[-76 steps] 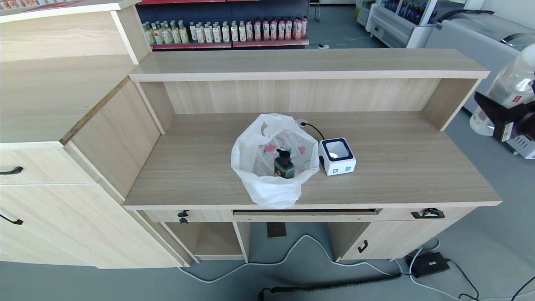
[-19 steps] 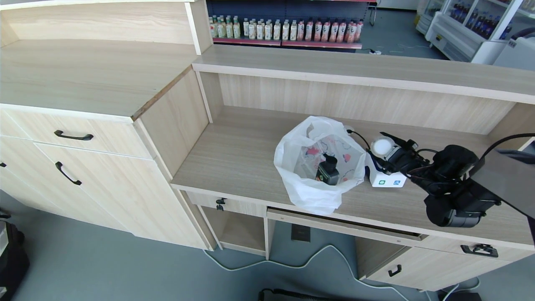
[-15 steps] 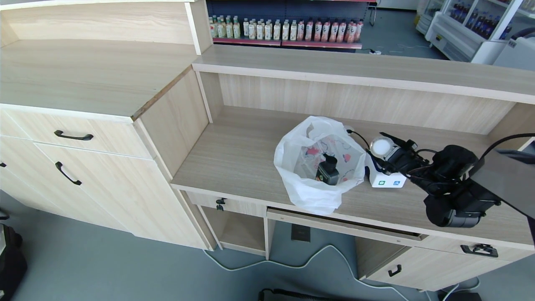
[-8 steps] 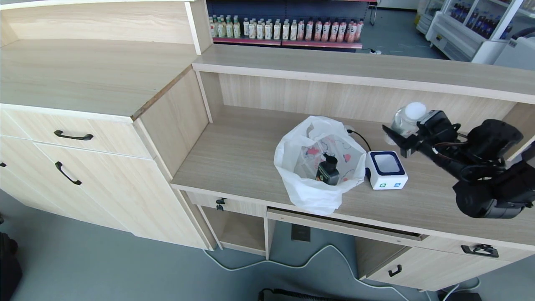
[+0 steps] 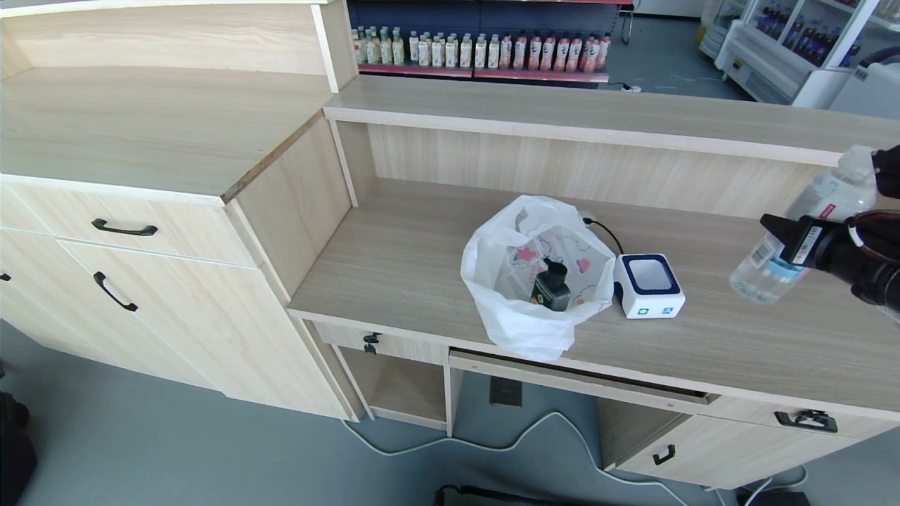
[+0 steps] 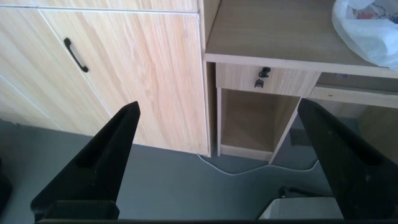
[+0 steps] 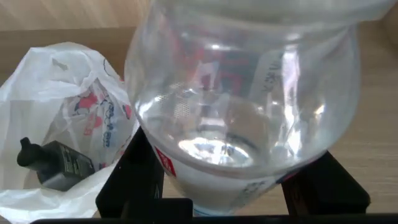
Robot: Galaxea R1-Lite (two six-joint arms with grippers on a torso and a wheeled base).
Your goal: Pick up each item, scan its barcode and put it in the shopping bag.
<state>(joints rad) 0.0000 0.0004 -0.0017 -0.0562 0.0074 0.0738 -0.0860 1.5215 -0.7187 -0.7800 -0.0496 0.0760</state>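
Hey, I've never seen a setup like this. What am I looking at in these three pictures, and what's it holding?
It is a two-armed robot at a shop checkout. The wide picture comes from its head camera; the other two from its wrists. On the pale wooden counter sit a white plastic shopping bag with a black bottle inside and a small white box-shaped scanner. The right gripper holds a clear plastic bottle, tilted, over the counter. The left gripper is held open and empty, raised higher than the counter top.
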